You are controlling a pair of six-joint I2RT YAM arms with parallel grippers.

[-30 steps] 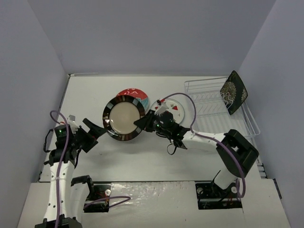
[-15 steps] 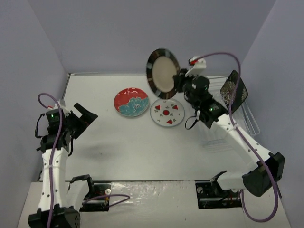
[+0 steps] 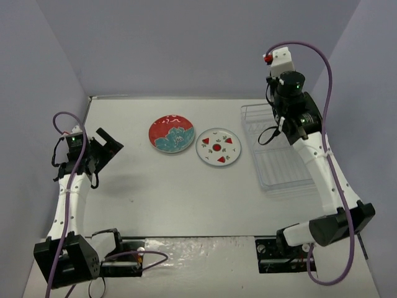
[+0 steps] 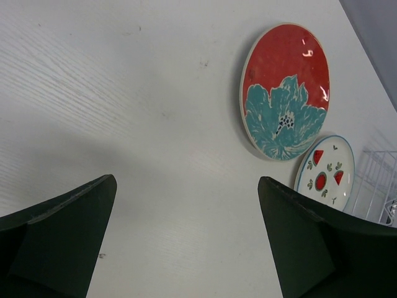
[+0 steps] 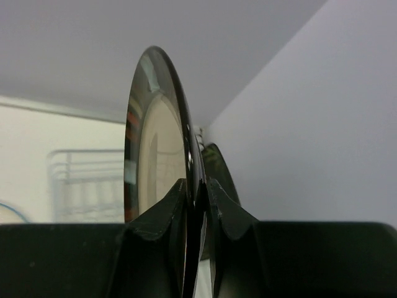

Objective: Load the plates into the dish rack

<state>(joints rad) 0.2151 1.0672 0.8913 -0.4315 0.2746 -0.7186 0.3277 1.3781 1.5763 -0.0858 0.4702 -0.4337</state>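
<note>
We see the black-rimmed plate (image 5: 158,143) with its beige centre standing on edge in the middle of the right wrist view. The right end effector (image 5: 197,186) is clamped on its lower rim. In the top view that arm reaches over the dish rack (image 3: 282,167) at the right of the frame and hides the plate. We cannot tell whether the plate touches the tines, and we judge it is on its way in, not seated. A dark curved edge (image 5: 218,164) just behind it may be the square black plate, but too little shows to be sure.

Two plates lie flat on the counter (image 3: 186,198) at upper centre, left of the rack: the red-and-teal floral plate (image 3: 172,133) and, just beside it, the watermelon plate (image 3: 218,147). So at least two loads are left.

The left end effector (image 4: 186,186) hangs over bare counter at the left of the top view, fingers wide apart with nothing between them. The counter is white with a faint wood grain, closed in by plain lavender-grey walls (image 3: 186,49).
</note>
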